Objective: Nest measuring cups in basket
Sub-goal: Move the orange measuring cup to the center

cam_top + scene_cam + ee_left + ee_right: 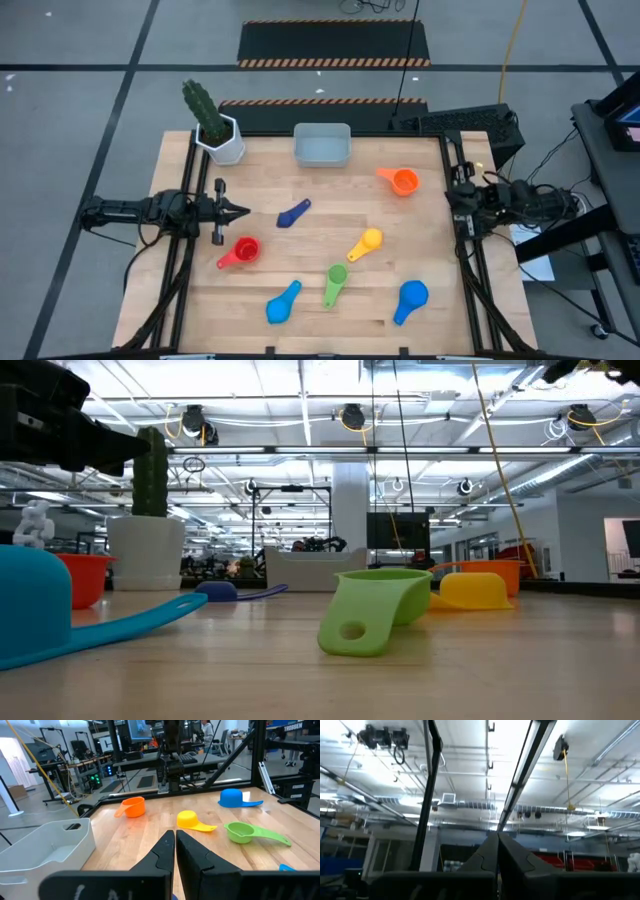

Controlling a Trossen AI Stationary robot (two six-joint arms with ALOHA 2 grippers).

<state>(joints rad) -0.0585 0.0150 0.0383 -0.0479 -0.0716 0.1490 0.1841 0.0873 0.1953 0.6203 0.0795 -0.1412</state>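
Several measuring cups lie scattered on the wooden table: orange (401, 181), dark blue (293, 213), yellow (366, 243), red (240, 252), green (335, 284), light blue (283, 303) and blue (410, 299). The pale grey-blue basket (322, 145) stands at the far edge with nothing in it. My left gripper (245, 211) is shut and level at the table's left side, between the dark blue and red cups and touching neither. At the right edge my right gripper (458, 196) is also shut; it is tipped upward, and its wrist view (497, 840) shows only the ceiling.
A white hexagonal pot with a cactus (222, 135) stands at the far left corner, beside the basket. A black frame rail (462, 230) runs along the table's right edge. Bare wood lies between the basket and the cups.
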